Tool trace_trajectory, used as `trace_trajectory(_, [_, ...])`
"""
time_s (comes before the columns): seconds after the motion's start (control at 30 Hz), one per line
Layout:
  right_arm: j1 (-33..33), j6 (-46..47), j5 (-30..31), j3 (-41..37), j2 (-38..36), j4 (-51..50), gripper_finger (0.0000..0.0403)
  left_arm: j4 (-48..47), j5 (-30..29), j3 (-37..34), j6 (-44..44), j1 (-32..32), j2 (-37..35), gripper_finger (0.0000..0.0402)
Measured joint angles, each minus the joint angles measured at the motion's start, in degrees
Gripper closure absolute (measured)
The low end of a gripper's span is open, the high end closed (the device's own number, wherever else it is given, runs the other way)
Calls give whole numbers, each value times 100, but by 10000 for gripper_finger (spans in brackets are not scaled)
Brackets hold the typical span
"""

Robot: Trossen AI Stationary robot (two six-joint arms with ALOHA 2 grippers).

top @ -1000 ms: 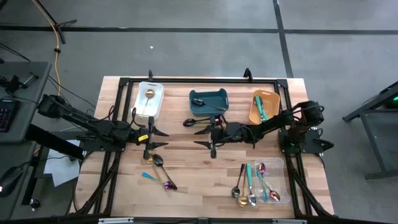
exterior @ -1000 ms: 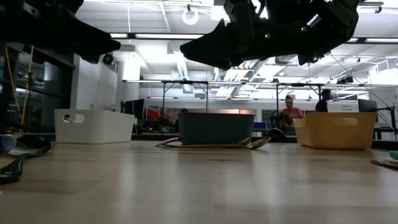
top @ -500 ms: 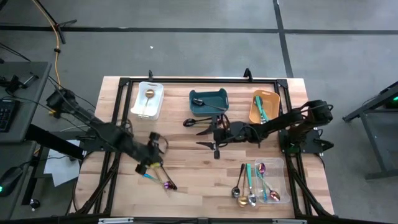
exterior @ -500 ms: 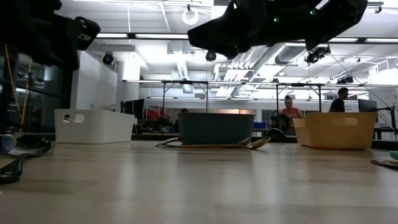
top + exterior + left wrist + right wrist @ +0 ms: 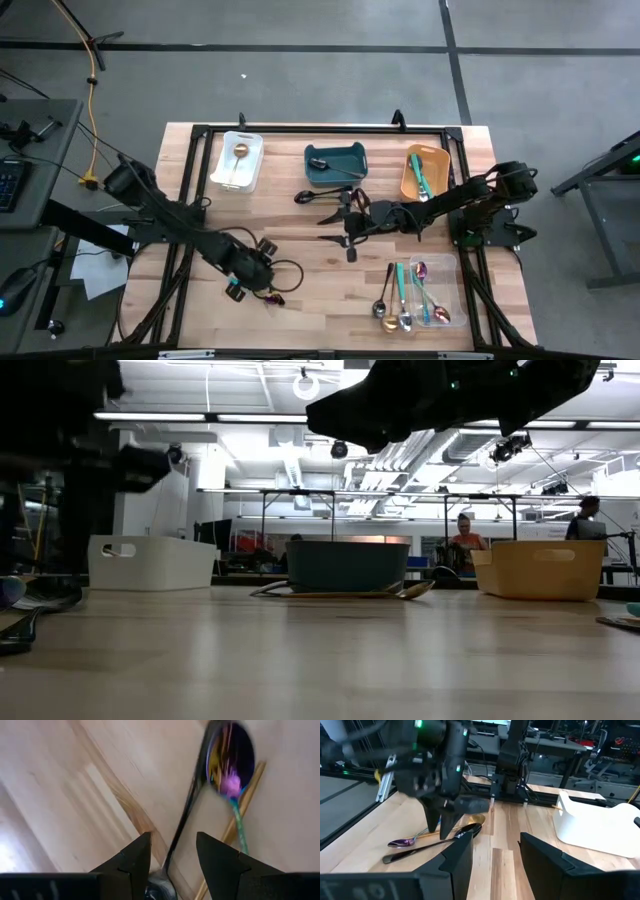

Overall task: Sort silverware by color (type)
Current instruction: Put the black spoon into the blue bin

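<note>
My left gripper [image 5: 262,284] is open and points down over a small pile of silverware near the table's near-left part. In the left wrist view its fingers [image 5: 172,856] stand on either side of a black spoon's handle [image 5: 187,815]. An iridescent purple spoon bowl [image 5: 231,762], a gold handle and a teal handle lie just beyond. The right wrist view shows that pile too: black spoon [image 5: 437,842], purple spoon [image 5: 402,842], gold spoon [image 5: 478,819]. My right gripper [image 5: 335,226] hovers open at the table's middle, empty. Two more spoons [image 5: 318,197] lie in front of the teal bin.
Along the far side stand a white bin [image 5: 250,148] holding a gold spoon, a teal bin [image 5: 335,152] with a black spoon and an orange bin [image 5: 408,175] with teal-handled pieces. A clear bin [image 5: 452,262] at the near right holds several mixed utensils. People stand in the room behind.
My left gripper has swung from beside the white bin toward the table's near edge and slightly right, dropping down over the spoon pile. My right gripper has shifted a little toward the near edge above the table's middle.
</note>
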Motion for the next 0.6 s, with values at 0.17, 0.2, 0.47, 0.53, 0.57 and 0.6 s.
trace_trajectory(0.17, [0, 0, 0, 0, 0, -2, 244, -148, 50, 2, 20, 128, 377, 250])
trace_trajectory(0.2, [0, 0, 0, 0, 0, -7, 244, -126, 79, 2, 51, 153, 440, 250])
trace_trajectory(0.47, [0, 2, 0, 0, 0, -17, 244, -95, 337, 29, 187, 382, 648, 261])
trace_trajectory(0.53, [0, 2, 0, 0, 0, -20, 244, -113, 480, 28, 165, 455, 653, 278])
trace_trajectory(0.57, [0, 2, 0, 0, 0, -20, 244, -114, 526, 28, 166, 486, 653, 290])
trace_trajectory(0.6, [0, 2, 0, 0, 0, -20, 244, -111, 537, 28, 162, 513, 656, 304])
